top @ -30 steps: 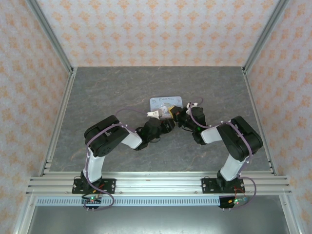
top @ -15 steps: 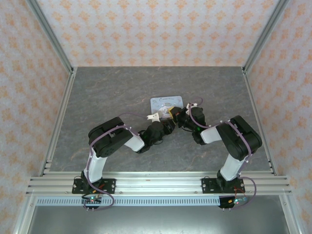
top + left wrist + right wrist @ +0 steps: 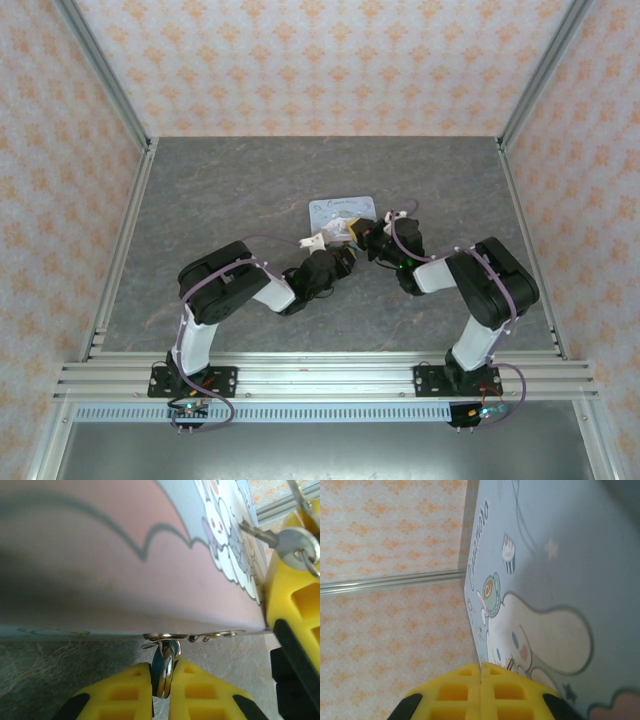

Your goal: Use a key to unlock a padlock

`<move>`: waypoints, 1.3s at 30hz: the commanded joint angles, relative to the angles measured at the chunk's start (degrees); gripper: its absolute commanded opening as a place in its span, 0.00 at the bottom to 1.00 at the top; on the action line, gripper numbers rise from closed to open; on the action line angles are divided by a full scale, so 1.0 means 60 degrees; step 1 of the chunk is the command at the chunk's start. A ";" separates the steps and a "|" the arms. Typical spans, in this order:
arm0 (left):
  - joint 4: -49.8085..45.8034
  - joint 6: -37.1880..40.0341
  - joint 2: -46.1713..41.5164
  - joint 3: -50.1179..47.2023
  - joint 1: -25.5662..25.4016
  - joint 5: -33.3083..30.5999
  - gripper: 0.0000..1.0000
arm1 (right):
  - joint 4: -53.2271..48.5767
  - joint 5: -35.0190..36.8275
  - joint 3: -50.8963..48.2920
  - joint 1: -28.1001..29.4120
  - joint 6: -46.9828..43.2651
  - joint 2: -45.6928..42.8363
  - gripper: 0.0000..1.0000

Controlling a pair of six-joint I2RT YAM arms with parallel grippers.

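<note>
Blue padlock (image 3: 162, 666) on pastel tin (image 3: 100, 555)

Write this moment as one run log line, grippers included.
left gripper: shut on padlock | right gripper: shut on key | key: outside padlock

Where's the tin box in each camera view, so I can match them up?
Top external: tin box near the centre of the table.
Left wrist: it spans the upper half.
Right wrist: it runs down the right side.
Shared landmark: the orange-patterned wallpaper.
</note>
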 commanded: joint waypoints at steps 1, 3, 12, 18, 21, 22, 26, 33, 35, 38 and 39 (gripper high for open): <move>-0.1451 0.0000 -0.0187 -0.0410 -0.0017 -0.0364 0.00 | -0.0555 -0.0101 0.0338 -0.0227 -0.0130 -0.0463 0.00; -0.1569 0.0074 -0.0322 -0.0467 -0.0016 -0.0295 0.00 | -0.0710 -0.0137 0.0405 -0.0291 -0.0197 -0.0533 0.00; -0.1812 0.0630 -0.1187 -0.0826 0.0497 0.1482 0.00 | -0.0593 -0.0452 0.0304 -0.0292 -0.0242 -0.0735 0.00; -0.2032 0.0947 -0.1775 -0.0865 0.1183 0.3225 0.00 | -0.0795 -0.0700 0.0010 -0.0288 -0.0354 -0.1376 0.00; -0.2443 0.1161 -0.2252 -0.0836 0.1414 0.3608 0.00 | -0.0989 -0.0779 -0.0268 -0.0293 -0.0453 -0.1843 0.00; -0.2644 0.1250 -0.2406 -0.0792 0.1455 0.3701 0.00 | -0.1064 -0.0836 -0.0359 -0.0295 -0.0494 -0.2010 0.00; -0.3226 0.1410 -0.2756 -0.0620 0.1555 0.3967 0.00 | -0.1415 -0.1040 -0.0851 -0.0290 -0.0628 -0.2699 0.00; -0.3104 0.1090 -0.2798 -0.0598 0.1757 0.4320 0.00 | -0.1732 -0.1132 -0.1985 -0.0021 -0.0801 -0.3867 0.00; -0.3137 0.1060 -0.2802 -0.0572 0.1792 0.4393 0.00 | -0.1824 -0.1127 -0.2229 0.0171 -0.0971 -0.4110 0.00; -0.3081 0.0948 -0.2841 -0.0579 0.1801 0.4495 0.00 | -0.1880 -0.0990 -0.2614 0.0511 -0.1192 -0.4277 0.00; -0.3044 0.0908 -0.2862 -0.0585 0.1815 0.4521 0.00 | -0.1809 -0.0881 -0.2776 0.0592 -0.1212 -0.4281 0.00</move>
